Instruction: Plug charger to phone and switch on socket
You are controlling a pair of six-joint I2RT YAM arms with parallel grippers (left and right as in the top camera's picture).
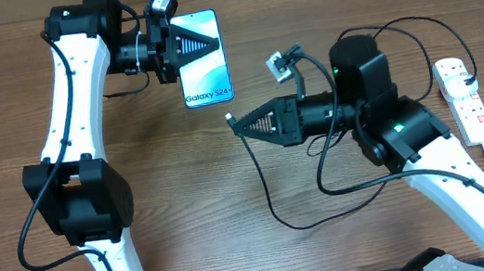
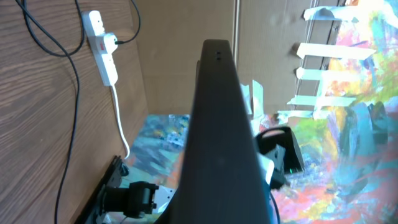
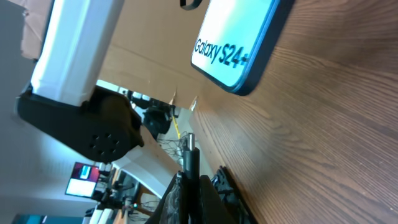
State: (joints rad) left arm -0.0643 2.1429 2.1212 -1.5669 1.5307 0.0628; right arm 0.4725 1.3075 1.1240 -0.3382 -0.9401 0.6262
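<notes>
Both claws closed: left claw (image 1: 209,41) clamps phone (image 1: 208,76) at upper end, right claw (image 1: 240,123) pinches charger (image 1: 230,117) tip. Phone long axis 12–6; lower end near, 11 o'clock from tip. Socket (image 1: 465,99) on desk, 3 o'clock, right arm nearer.

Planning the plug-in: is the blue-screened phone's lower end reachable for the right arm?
Probably yes: only bare wooden table separates the right tool, gripping the thin black charger cable, from the blue-screened phone.
</notes>
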